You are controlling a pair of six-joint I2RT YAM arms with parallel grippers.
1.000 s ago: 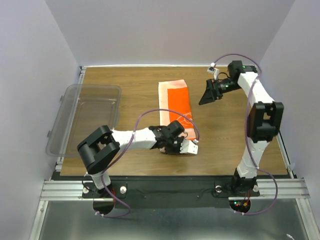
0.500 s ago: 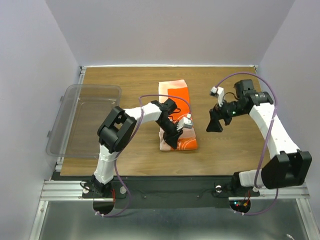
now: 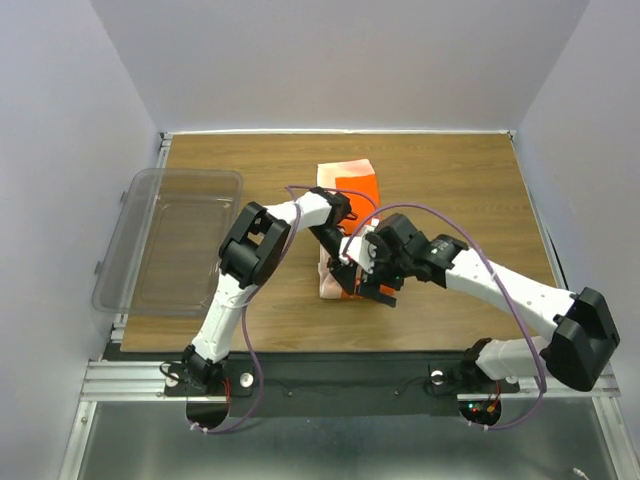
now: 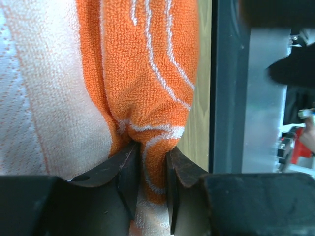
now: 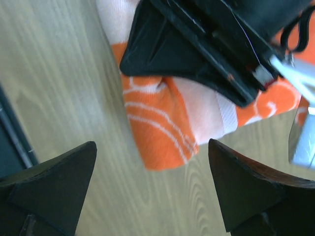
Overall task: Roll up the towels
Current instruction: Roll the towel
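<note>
Left wrist: left hand (image 4: pixel 151 160) pinches towel (image 4: pixel 147 73), seemingly folded.

Orange-and-white towel (image 3: pixel 350 188), far end flat, near end bunched

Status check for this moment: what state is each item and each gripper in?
towel: far end flat on the table, near end bunched into a fold, not yet rolled up.
left gripper: shut on a fold of the towel.
right gripper: open, over the towel's near corner, holding nothing.
clear plastic tub: lidless, at the table's left edge.
</note>
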